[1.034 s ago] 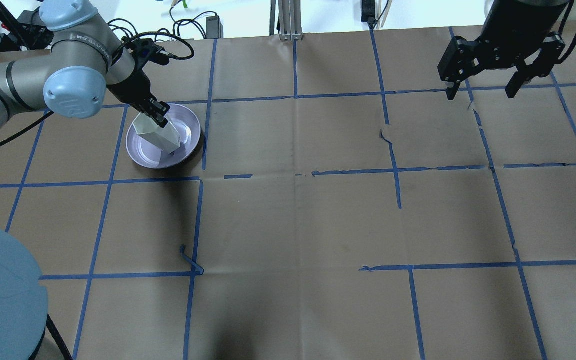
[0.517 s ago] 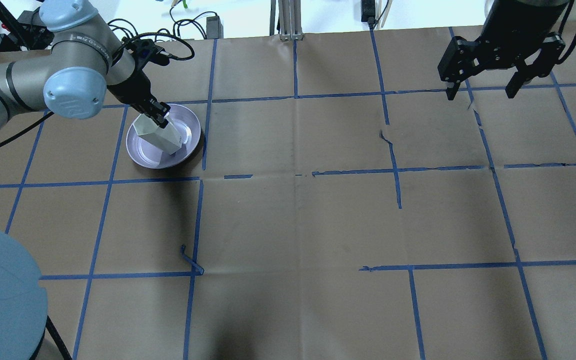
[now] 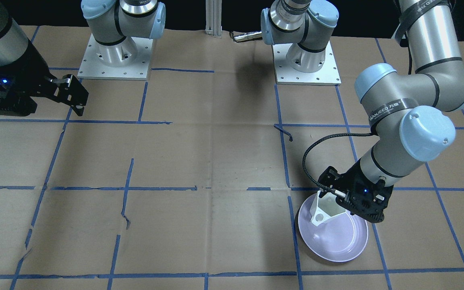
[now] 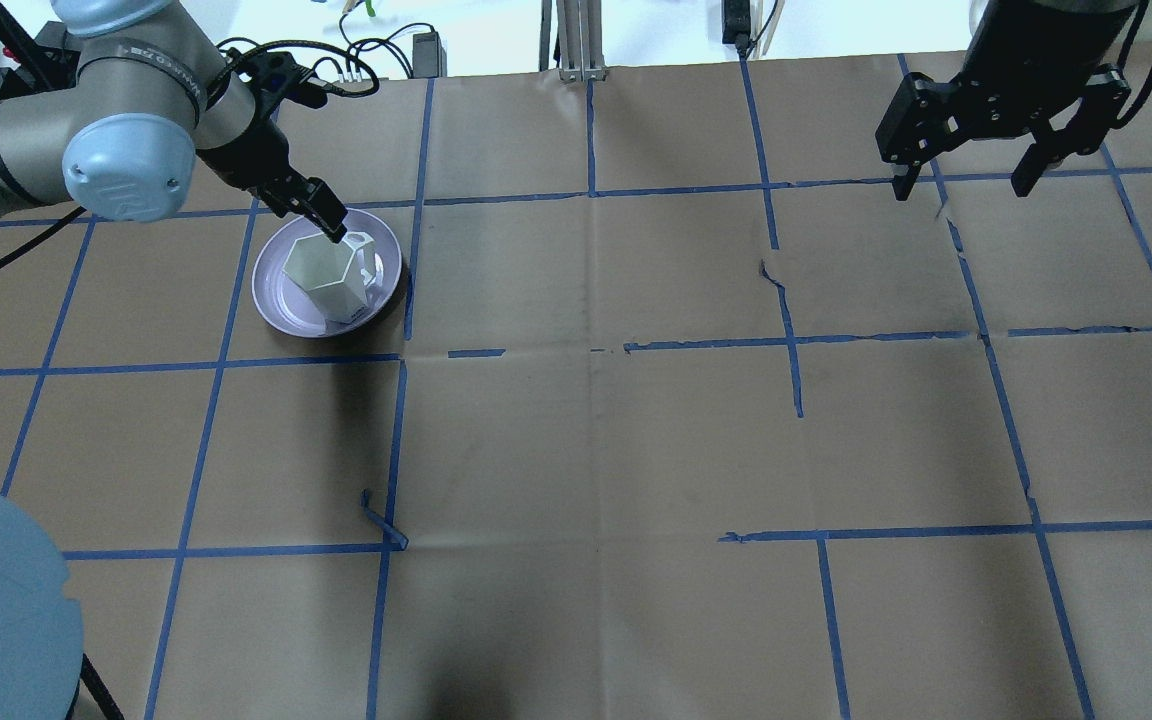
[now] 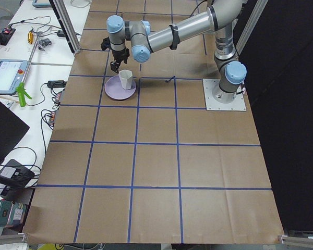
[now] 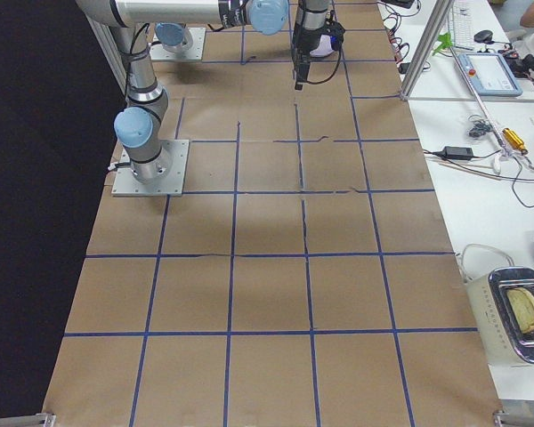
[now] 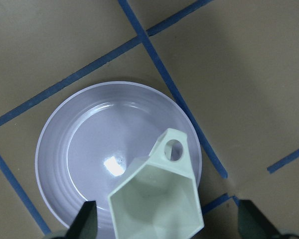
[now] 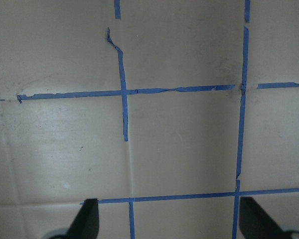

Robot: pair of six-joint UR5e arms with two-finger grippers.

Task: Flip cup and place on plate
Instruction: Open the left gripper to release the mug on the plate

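Note:
The white faceted cup (image 4: 326, 275) stands on the lavender plate (image 4: 271, 310), its hexagonal mouth up and its handle toward the plate's far right. The left wrist view shows the cup (image 7: 157, 204) from above on the plate (image 7: 79, 149). My left gripper (image 4: 328, 225) hangs just above the cup's far rim, open, its fingers (image 7: 85, 221) wide on either side and clear of the cup. In the front view the cup (image 3: 324, 210) stands on the plate (image 3: 336, 241) beside that gripper (image 3: 359, 201). My right gripper (image 4: 966, 180) is open and empty, high at the far right.
Brown paper with a blue tape grid covers the table (image 4: 596, 450). Loose tape ends curl up near the front left (image 4: 381, 520) and the centre right (image 4: 766, 268). The two arm bases (image 3: 113, 52) stand at the robot's side.
The cup was tilted in my shut left gripper over the plate. Now it stands upright on the plate, and the gripper has opened and drawn up and back.

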